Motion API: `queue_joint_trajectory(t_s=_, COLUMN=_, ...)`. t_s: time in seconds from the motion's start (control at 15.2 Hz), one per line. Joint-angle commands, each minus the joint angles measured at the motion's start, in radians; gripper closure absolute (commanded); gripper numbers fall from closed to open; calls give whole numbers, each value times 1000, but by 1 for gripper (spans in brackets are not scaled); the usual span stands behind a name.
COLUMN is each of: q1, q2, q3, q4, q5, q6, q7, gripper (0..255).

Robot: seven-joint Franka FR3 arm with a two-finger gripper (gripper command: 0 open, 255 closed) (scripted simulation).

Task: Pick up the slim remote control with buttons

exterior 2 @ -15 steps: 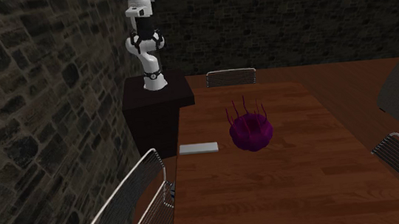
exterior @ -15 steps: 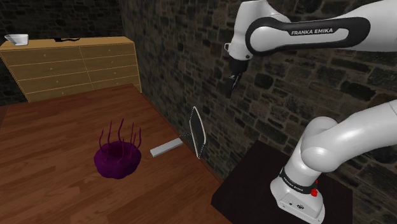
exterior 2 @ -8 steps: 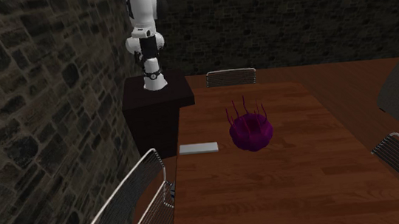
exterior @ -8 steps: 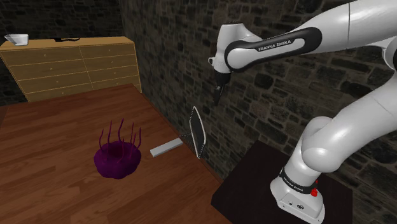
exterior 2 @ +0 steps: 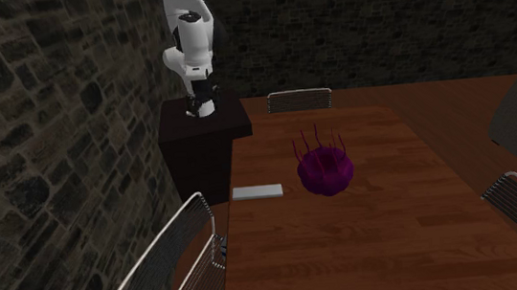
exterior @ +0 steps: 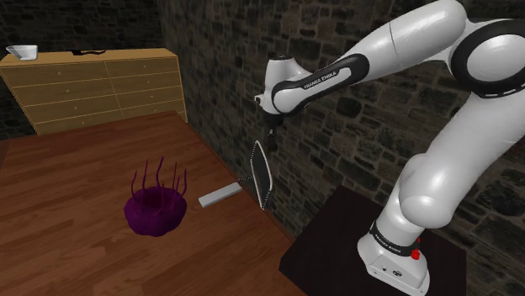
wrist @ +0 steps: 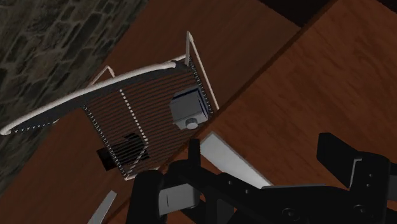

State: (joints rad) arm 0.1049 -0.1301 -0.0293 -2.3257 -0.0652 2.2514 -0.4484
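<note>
Shoulder view: arm [exterior: 402, 40] lettered FRANKA EMIKA, grey remote [exterior: 220, 196] on table [exterior: 67, 240].

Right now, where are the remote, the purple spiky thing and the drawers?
remote [exterior: 220, 196], shoulder view, middle of top face.
purple spiky thing [exterior: 156, 210], shoulder view, its rounded body.
drawers [exterior: 101, 88], shoulder view, a drawer front.

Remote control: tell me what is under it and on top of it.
The grey remote lies flat on the wooden table, near the edge beside the wire chair. Nothing sits on it. The patch beneath it is hidden.
</note>
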Motion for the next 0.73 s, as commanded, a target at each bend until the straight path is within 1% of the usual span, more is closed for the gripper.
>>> queue_joint_trajectory(t_s=0.0, q1=7, q2=76, q3=0, q4=27, q5=5, q6=48, q7=-41, gripper=0)
queue_joint_trajectory(t_s=0.33, q1=16, q2=266, q3=12, q4=122, q5=17, q6=136, q7=-139, gripper=0)
queue_joint_trajectory(t_s=0.66, q1=20, q2=454, q3=35, q4=242, q5=18, q6=197, q7=-226, gripper=0)
